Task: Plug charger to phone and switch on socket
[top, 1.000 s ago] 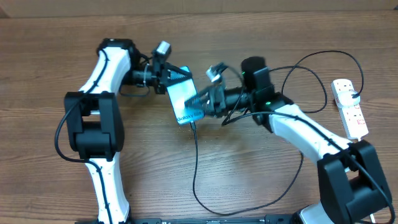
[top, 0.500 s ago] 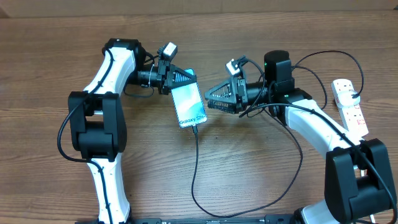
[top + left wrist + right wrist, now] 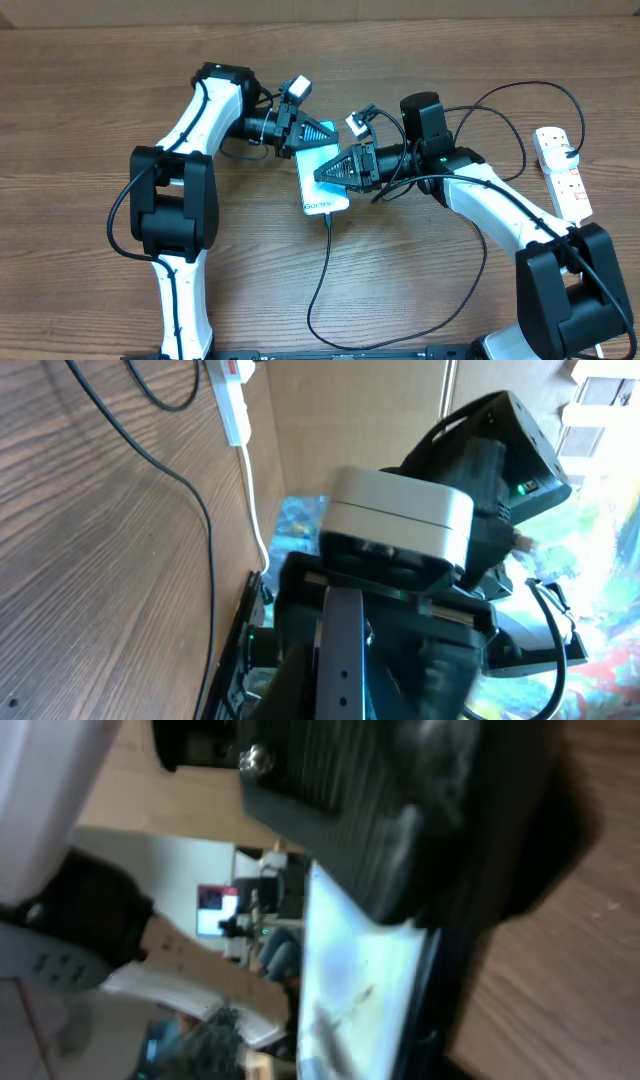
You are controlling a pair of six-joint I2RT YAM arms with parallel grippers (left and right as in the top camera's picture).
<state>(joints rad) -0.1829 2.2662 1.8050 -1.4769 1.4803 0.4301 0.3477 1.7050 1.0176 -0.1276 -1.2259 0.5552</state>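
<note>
The phone [image 3: 320, 193] has a lit screen with "Galaxy" text at its near end and lies tilted between both arms. My left gripper [image 3: 318, 140] is shut on the phone's far end; in the left wrist view the phone's thin edge [image 3: 345, 660] runs between my jaws. My right gripper [image 3: 325, 174] is open, with its jaws reaching over the phone's right side; the right wrist view shows the screen [image 3: 350, 980] close below one ribbed finger [image 3: 340, 790]. The charger cable [image 3: 318, 290] is plugged into the phone's near end. The socket [image 3: 563, 172] lies at the far right.
The black cable loops near the table's front edge, rises behind my right arm and arcs to the black plug [image 3: 572, 152] in the strip. The strip [image 3: 232, 400] and its white cord [image 3: 255, 510] show in the left wrist view. The table is bare wood [image 3: 80, 120].
My left gripper has carried the phone to the right. My right gripper, which had pulled back off the phone half a second ago, has moved left onto its right side.
</note>
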